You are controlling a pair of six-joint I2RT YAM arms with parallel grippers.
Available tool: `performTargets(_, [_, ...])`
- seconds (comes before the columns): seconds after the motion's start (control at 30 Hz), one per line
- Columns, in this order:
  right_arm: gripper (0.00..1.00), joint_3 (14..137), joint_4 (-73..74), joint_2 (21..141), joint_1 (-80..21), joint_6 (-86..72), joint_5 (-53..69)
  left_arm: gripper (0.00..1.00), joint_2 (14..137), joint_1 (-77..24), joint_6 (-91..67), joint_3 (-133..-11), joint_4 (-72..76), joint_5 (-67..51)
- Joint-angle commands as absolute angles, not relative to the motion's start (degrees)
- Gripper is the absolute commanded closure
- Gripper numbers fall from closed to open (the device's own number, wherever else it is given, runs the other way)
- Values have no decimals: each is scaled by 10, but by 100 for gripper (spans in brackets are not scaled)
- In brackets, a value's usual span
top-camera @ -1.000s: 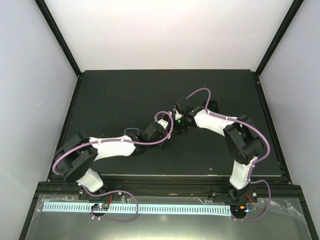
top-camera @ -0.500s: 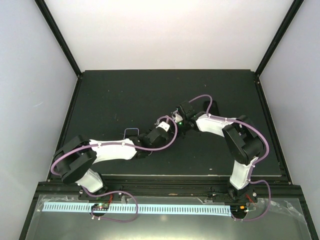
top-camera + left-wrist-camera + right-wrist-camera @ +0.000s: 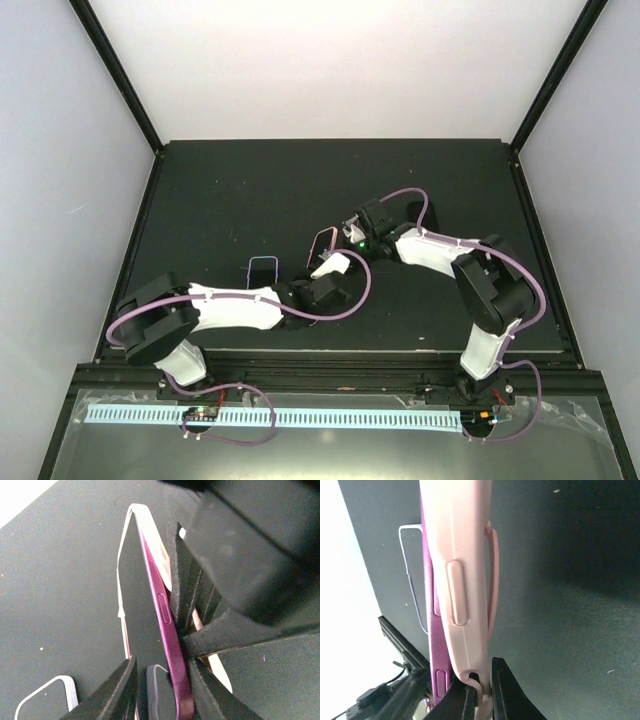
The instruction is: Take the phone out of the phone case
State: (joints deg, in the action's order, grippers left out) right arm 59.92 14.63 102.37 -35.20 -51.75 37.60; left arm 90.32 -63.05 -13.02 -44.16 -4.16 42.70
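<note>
— Left wrist view: what has the left gripper got?
— It is clamped on the near end of the phone, one finger on the dark screen side and one on the back.
— And the right gripper?
— Nearly closed, pinching the rim of the case.
— Where does the pair sit?
— In the air between both arms, above the surface and turned on edge. The long axis runs away from the left gripper, which is toward the far side in the top view. One long magenta side of the phone is out of the case. The far end looks seated in it.
— What could go wrong?
— The rim pinch looks thin to me, so a hard pull could snap the case free. If the seated end resists, the phone could twist out of the left gripper and drop.
</note>
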Motion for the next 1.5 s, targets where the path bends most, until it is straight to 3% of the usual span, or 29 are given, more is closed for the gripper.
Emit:
performTargets(0.0, [99, 600, 121, 974, -357, -521, 459, 77, 892, -627, -133, -447, -86, 477])
performTargets(0.23, [99, 607, 154, 953, -355, -473, 411, 98, 855, -630, -167, -458, -130, 483])
performTargets(0.9, [99, 666, 295, 877, -338, -275, 109, 99, 622, -637, -289, -444, -211, 425])
performTargets(1.17, [99, 655, 241, 817, -220, -210, 187, 98, 533, -639, -243, -364, -132, 444])
performTargets(1.47, [99, 513, 182, 634, -17, -111, 420, 98, 761, -633, -199, -439, -141, 583])
